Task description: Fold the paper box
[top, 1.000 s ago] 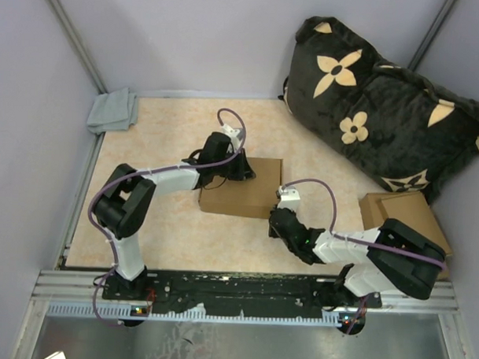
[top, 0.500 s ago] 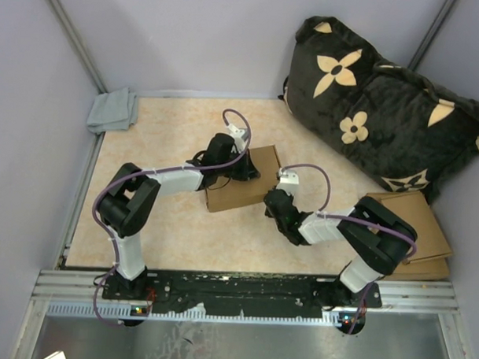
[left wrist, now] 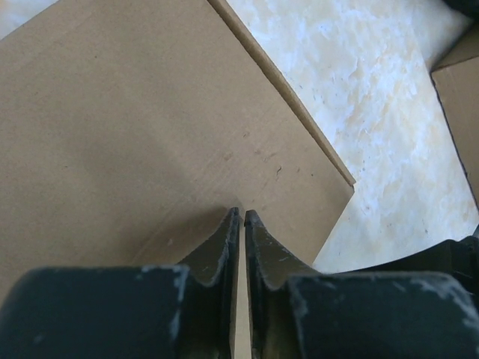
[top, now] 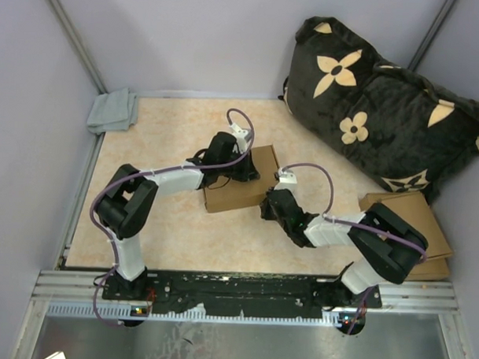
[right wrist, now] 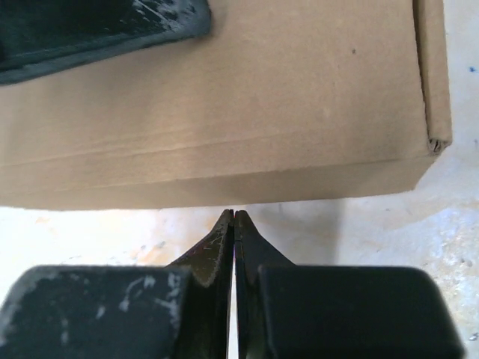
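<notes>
The box [top: 235, 197] lies on the table [top: 170, 130], left of the black flowered pillow [top: 384, 106] and nearer my bases than it, sitting a little askew. It is plain brown cardboard with no print, closed into a shallow flat rectangle with the lid down. The top is smooth but for a few faint scuffs. A crease runs along the long wall that faces away from the pillow. At the end toward the pillow, the side panel leaves a small gap at the corner.

My left gripper [left wrist: 238, 214] rests its tips on the lid, fingers drawn almost together and clasping nothing. My right gripper [right wrist: 233, 213] is clenched tight and empty, tips low at the foot of that creased wall. I cannot tell whether they touch it.
</notes>
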Controlling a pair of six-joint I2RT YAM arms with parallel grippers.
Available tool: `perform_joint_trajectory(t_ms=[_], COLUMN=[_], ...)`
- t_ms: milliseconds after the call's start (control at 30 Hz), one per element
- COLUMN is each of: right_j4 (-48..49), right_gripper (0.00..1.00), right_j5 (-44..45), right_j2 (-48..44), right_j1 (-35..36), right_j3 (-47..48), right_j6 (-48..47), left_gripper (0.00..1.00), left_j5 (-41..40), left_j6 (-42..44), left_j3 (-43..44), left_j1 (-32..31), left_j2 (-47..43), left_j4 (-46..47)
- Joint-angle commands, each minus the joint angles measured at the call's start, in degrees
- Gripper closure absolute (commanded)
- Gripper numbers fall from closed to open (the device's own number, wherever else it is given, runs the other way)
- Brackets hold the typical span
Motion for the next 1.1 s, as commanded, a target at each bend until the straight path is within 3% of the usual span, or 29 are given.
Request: perform_joint_trajectory(t_ms=[0,167,233,300,367,400,433,467,500,767,1067], right_j4=[1.17,-8.29,-10.99,-13.91,-17.48,-19.82,-21.81,-23.69,-25.35,-33.45,-32.73], right_gripper=[1.0,0.99,0.89,0.61,0.15,0.03,0.01,0.01,0.01,0.01,0.01], right_j5=[-4.84,-1.88,1.15,5.13,10.54,12.9,15.22,16.44,17.15,16.91,16.12], right_j2=[-8.41,-20.79,-25.27,-28.91,-31.21,-31.87,-32.23,-32.46,-32.44,-29.94,-32.03], right_j1=[0.13,0.06,-0.24,-0.52,-0.67,-0.78,-0.82,-0.84,-0.84,-0.82,-0.84], right_j3=[-0.56,0.08,0.25,0.86,1.83,2.58,3.44,4.26,4.98,8.57,7.69], right_j6=[-0.3,-8.59,-11.79,-13.98,-14.74,-14.77,-15.09,-15.29,-14.98,-12.86,-12.15], left_gripper=[0.84,0.63,0.49,0.38,0.29,0.26,0.19,0.04,0.01,0.0,0.0], left_j5=[-2.64,-12.05,-16.34,-20.77,-24.79,-26.47,-28.33,-29.33,-29.98,-32.99,-33.25], left_j6=[2.59,4.45,4.58,4.36,3.77,3.21,2.77,1.96,1.4,0.33,0.39], left_j3=[-0.59,-4.08,-7.81,-11.92,-16.26,-18.36,-20.71,-22.93,-25.11,-31.54,-32.24], left_j1=[-0.63,-0.46,-0.39,-0.31,-0.13,-0.1,-0.1,-0.1,-0.1,-0.09,-0.1], left_j2=[-4.81,-17.25,-23.12,-28.77,-34.11,-36.57,-39.09,-41.37,-43.78,-55.67,-58.09], left_j4=[-7.43,-8.66,-7.9,-7.46,-7.92,-8.33,-8.66,-8.83,-8.86,-13.43,-15.06])
